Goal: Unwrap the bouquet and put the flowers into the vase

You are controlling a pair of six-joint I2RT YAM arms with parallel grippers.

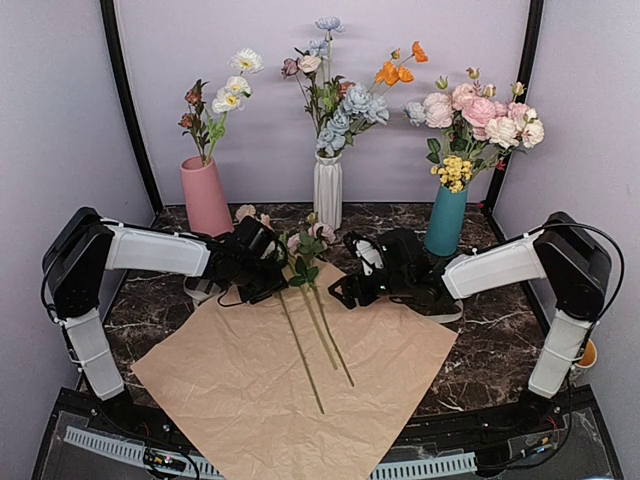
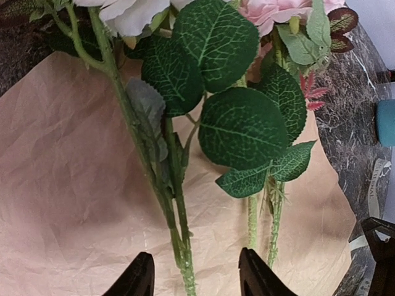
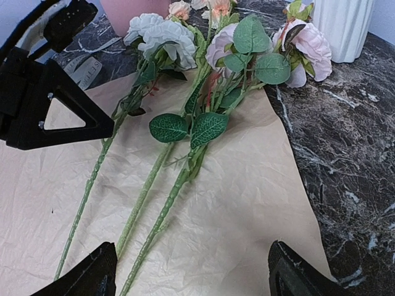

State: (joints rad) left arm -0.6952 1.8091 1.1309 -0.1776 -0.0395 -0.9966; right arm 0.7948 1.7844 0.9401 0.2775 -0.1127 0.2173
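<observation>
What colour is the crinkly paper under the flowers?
Light tan brown, the wrapping paper; best seen from the top external view.

Top external: high and behind at 6 o'clock, facing 12 o'clock, whole table (image 1: 500, 330) in frame. Left wrist: close above the flowers (image 2: 241, 126), leaves filling the view. Right wrist: low and near, white ribbed vase (image 3: 342, 24) at 2 o'clock. All three share the stems on the kraft paper (image 1: 250, 390).
</observation>
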